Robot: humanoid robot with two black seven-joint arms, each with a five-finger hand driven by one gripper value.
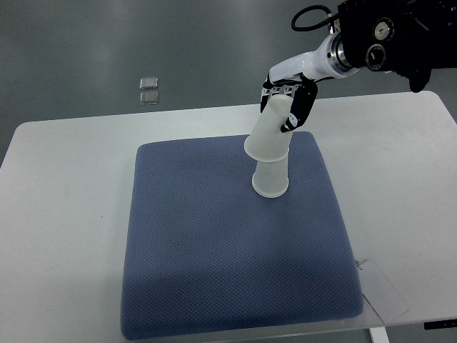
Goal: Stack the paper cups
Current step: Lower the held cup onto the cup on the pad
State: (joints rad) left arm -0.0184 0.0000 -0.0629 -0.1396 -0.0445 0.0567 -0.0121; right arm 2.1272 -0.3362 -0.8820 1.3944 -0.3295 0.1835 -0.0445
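We are looking down on a white worktop (pixel 64 214) that is carrying a blue pad (pixel 228 271), and two white paper cups are sitting toward the pad's far right part. Our right robot hand (pixel 289 107) is reaching in from the upper right, its arm entering at the picture's right edge, and its fingers (pixel 300 111) are curling around the closed end of the upper cup (pixel 270 136), so the hand is clamped on that cup. We are holding the upper cup upside down and tilted, its closed end leaning up and to the right toward the hand and its open rim facing down and to the left. That rim is covering the top of the lower cup (pixel 270 179), which is standing upside down on the pad with its wide rim resting flat on the fabric. The two cups are touching where they overlap, and the upper one is not sitting squarely over the lower one. Beyond the worktop's far edge, two small square pieces (pixel 148 90) are lying on the grey floor (pixel 107 43). At the pad's near right corner a white sheet (pixel 382 289) is lying on the worktop.
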